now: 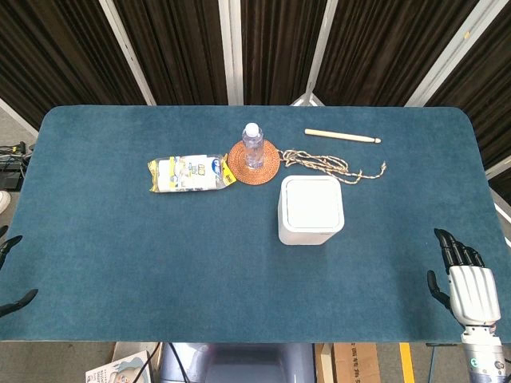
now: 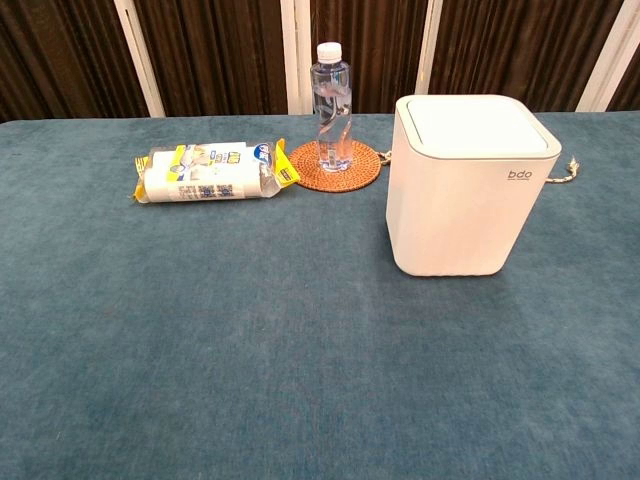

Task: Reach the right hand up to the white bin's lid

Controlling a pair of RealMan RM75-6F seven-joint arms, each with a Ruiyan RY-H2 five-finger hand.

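Observation:
The white bin (image 1: 310,212) stands near the middle of the blue table, its flat lid (image 1: 311,201) closed. In the chest view the bin (image 2: 468,190) fills the right centre, its lid (image 2: 474,125) on top. My right hand (image 1: 465,275) hovers above the table's near right edge, fingers spread and holding nothing, well to the right of and nearer than the bin. Only the dark fingertips (image 1: 9,275) of my left hand show at the left border, apart and holding nothing. Neither hand appears in the chest view.
Behind the bin a water bottle (image 1: 253,146) stands on a woven coaster (image 1: 254,162). A plastic packet (image 1: 189,174) lies to its left. A braided rope (image 1: 331,167) and a wooden stick (image 1: 342,136) lie at the back right.

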